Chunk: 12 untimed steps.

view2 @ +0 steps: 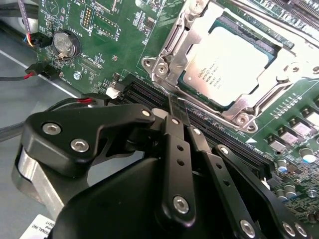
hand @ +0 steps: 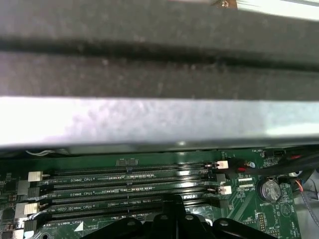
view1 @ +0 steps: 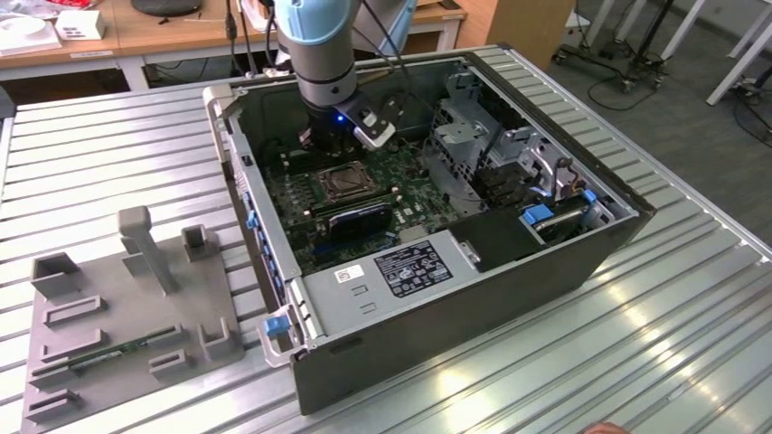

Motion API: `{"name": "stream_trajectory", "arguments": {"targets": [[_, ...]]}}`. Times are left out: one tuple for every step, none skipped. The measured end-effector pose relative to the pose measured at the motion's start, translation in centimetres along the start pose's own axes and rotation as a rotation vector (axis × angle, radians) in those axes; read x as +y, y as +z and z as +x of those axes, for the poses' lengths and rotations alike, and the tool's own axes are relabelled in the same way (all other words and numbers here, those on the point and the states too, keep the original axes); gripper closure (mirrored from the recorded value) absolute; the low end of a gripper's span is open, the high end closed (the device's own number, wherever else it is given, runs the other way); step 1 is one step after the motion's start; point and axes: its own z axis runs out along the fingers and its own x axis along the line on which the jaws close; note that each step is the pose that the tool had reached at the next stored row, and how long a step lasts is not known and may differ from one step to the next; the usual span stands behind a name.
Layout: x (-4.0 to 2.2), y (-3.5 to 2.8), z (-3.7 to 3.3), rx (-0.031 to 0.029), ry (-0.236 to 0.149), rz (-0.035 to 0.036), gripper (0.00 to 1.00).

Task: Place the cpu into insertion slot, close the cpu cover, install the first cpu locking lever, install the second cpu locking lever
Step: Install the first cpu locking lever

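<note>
The cpu (view2: pixel 230 62) lies seated in the insertion slot (view2: pixel 192 84), the cpu cover (view2: pixel 174 47) closed over it (frame around chip). The fingers (view2: pixel 178 117), clenched empty, hover over the memory slots (view2: pixel 224 137).

Before me is a ribbed, silvery metal table (view1: pixel 108 163). On it rests a dark open desktop computer case (view1: pixel 483 298), lying on its side. Just beside it, toward the exterior view's left, sits a grey plastic fixture tray (view1: pixel 121 334) with upright posts.
</note>
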Motion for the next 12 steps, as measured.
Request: {"name": "stream_trajectory", "arguments": {"targets": [[0.00, 0.02, 0.01, -0.0004, 0.000, 0.0002, 0.89], [-0.01, 0.04, 0.02, -0.0009, 0.000, 0.0004, 0.89], [-0.02, 0.06, 0.03, -0.0013, 0.000, 0.0008, 0.89], [-0.02, 0.11, 0.02, -0.0025, -0.001, 0.0008, 0.89], [-0.02, 0.13, 0.04, -0.0027, -0.001, 0.0006, 0.89], [-0.03, 0.14, 0.05, -0.0029, -0.001, 0.0009, 0.89], [-0.03, 0.14, 0.06, -0.0032, -0.001, 0.0011, 0.89], [-0.03, 0.14, 0.06, -0.0035, -0.001, 0.0013, 0.89], [-0.03, 0.14, 0.06, -0.0037, -0.001, 0.0013, 0.89], [-0.03, 0.14, 0.06, -0.0038, -0.001, 0.0013, 0.89], [-0.04, 0.14, 0.06, -0.0038, -0.001, 0.0012, 0.89], [-0.04, 0.14, 0.07, -0.0039, -0.001, 0.0005, 0.89]]}}
